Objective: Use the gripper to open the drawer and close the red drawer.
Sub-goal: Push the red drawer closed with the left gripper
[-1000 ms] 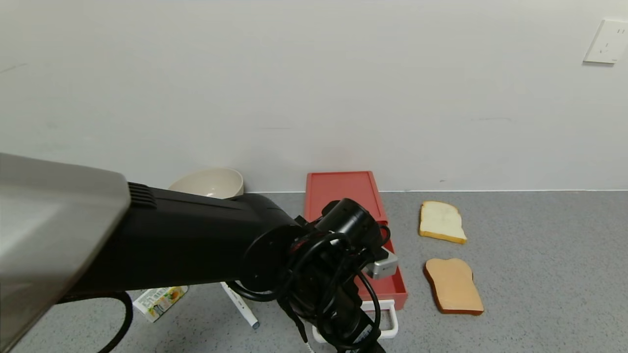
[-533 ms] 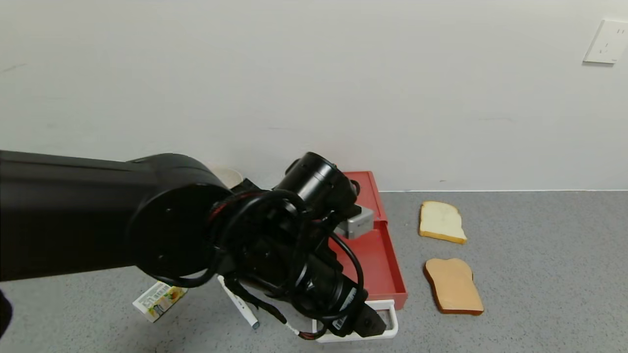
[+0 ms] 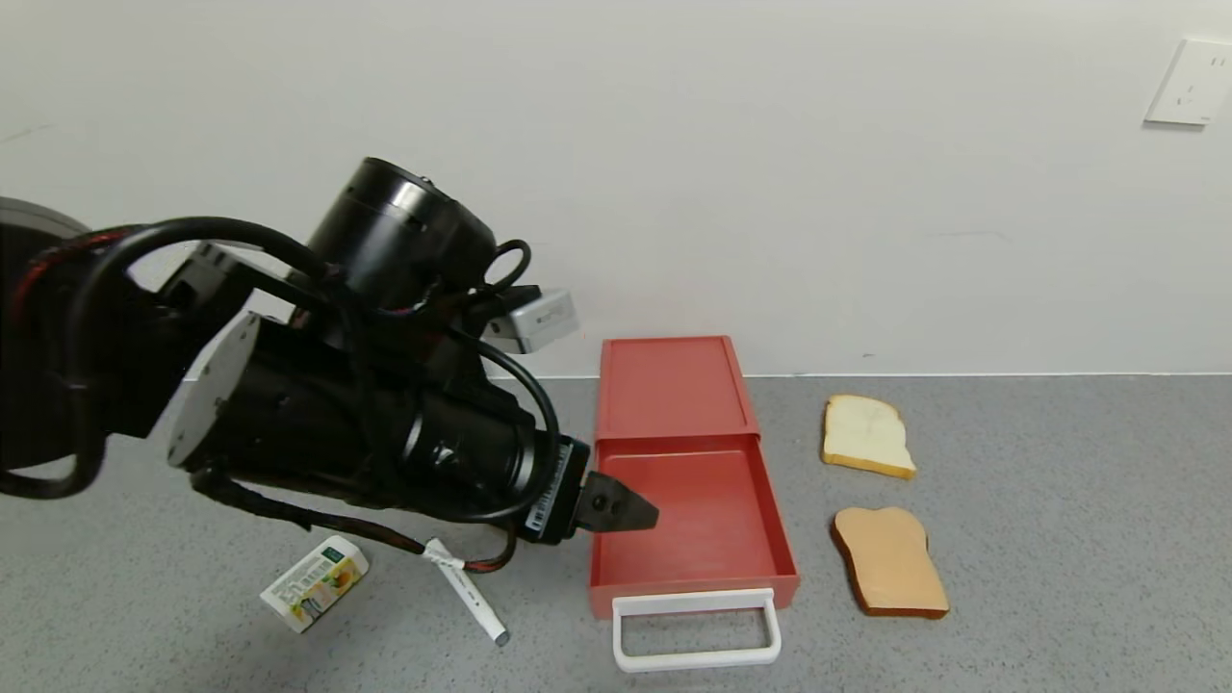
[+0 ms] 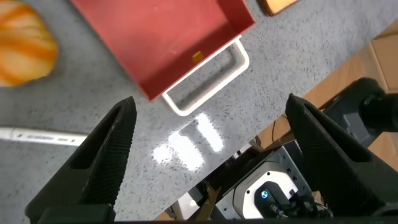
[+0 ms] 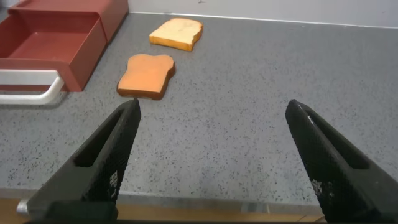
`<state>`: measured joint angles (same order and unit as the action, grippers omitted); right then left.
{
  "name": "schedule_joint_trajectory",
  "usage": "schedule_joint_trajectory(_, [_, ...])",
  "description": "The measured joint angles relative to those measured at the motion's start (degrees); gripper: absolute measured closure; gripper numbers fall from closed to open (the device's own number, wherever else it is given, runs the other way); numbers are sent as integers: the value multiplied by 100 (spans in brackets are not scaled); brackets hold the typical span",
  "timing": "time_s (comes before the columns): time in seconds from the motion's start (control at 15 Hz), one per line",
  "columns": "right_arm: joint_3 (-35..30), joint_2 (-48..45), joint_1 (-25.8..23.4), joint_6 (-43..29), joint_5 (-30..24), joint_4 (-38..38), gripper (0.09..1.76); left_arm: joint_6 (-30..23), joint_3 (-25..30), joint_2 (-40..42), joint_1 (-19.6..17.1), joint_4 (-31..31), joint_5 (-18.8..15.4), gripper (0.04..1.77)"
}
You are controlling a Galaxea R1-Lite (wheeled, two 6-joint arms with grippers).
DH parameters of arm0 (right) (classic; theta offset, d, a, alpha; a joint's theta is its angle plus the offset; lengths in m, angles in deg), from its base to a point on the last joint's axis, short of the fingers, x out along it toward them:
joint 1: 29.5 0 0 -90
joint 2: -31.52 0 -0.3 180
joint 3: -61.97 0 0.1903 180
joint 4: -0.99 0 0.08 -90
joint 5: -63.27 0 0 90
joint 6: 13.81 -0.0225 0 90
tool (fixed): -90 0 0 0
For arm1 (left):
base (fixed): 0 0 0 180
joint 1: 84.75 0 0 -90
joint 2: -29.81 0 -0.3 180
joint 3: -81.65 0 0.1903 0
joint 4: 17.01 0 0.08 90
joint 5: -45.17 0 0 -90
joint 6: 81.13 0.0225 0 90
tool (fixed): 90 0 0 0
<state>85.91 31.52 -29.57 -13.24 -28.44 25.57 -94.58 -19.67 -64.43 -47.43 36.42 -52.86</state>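
The salmon-red drawer [image 3: 671,385] lies flat on the grey counter against the wall. Its red tray [image 3: 688,525] is pulled out toward me, and the white loop handle [image 3: 695,630] is at the front. My left gripper [image 3: 626,510] hangs open and empty above the tray's left edge, clear of the handle. In the left wrist view its fingers [image 4: 99,155] stand wide apart, with the tray [image 4: 168,43] and handle [image 4: 208,81] beyond them. My right gripper [image 5: 217,162] is open and empty well above the counter, near its front edge. It is out of the head view.
Two bread slices lie right of the drawer, a pale one [image 3: 866,435] and a toasted one [image 3: 890,561]. A small juice carton [image 3: 315,582] and a white pen [image 3: 469,602] lie left of the tray. A wall socket [image 3: 1192,82] is at the upper right.
My left arm has lifted and swung back to the left, taking the gripper away from the white handle. The tray stays pulled out where it was.
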Motion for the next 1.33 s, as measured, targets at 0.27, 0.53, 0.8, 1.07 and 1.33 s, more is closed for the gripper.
schedule_joint_trajectory(0.27, [-27, 0, 0, -9, 22, -66, 14, -11, 336, 501, -449, 4, -13, 8])
schedule_joint_trajectory(0.53, [-28, 0, 0, -9, 23, -63, 14, -83, 596, 774, -621, 1, -5, 8])
schedule_joint_trajectory(0.8, [-28, 0, 0, -6, 26, -61, 14, -135, 639, 842, -673, 1, -2, 8])
schedule_joint_trajectory(1.07, [-28, 0, 0, -6, 23, -61, 14, -207, 639, 853, -681, 0, 0, 8])
schedule_joint_trajectory(1.33, [-28, 0, 0, -6, 26, -59, 14, -234, 651, 785, -629, 0, -2, 8])
